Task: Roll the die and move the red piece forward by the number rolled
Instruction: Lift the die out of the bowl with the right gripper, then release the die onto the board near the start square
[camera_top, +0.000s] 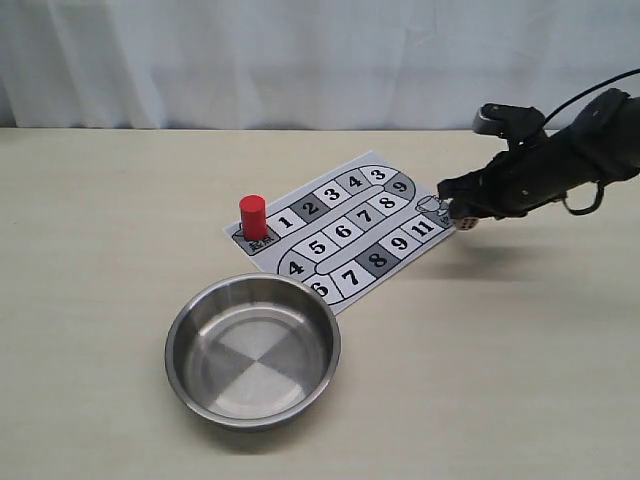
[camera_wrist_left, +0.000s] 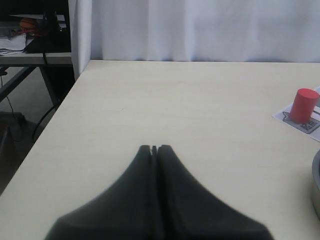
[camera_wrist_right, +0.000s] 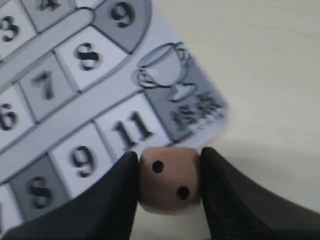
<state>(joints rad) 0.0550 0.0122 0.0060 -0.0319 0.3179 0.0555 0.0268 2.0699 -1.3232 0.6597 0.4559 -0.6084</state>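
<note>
The beige die (camera_wrist_right: 170, 179) is pinched between the black fingers of my right gripper (camera_wrist_right: 169, 170), its two-pip face toward the camera. In the exterior view this gripper (camera_top: 462, 218) holds the die (camera_top: 465, 224) in the air just off the right corner of the paper game board (camera_top: 345, 228), near square 11. The red piece (camera_top: 252, 216) stands upright on the board's start square at its left corner, and shows as the red piece (camera_wrist_left: 303, 105) at the edge of the left wrist view. My left gripper (camera_wrist_left: 155, 148) is shut and empty over bare table.
A round steel bowl (camera_top: 253, 350), with nothing in it, sits in front of the board and overlaps its near edge. A white curtain hangs behind the table. The left wrist view shows the table's left edge (camera_wrist_left: 55, 125) and a shelf beyond it.
</note>
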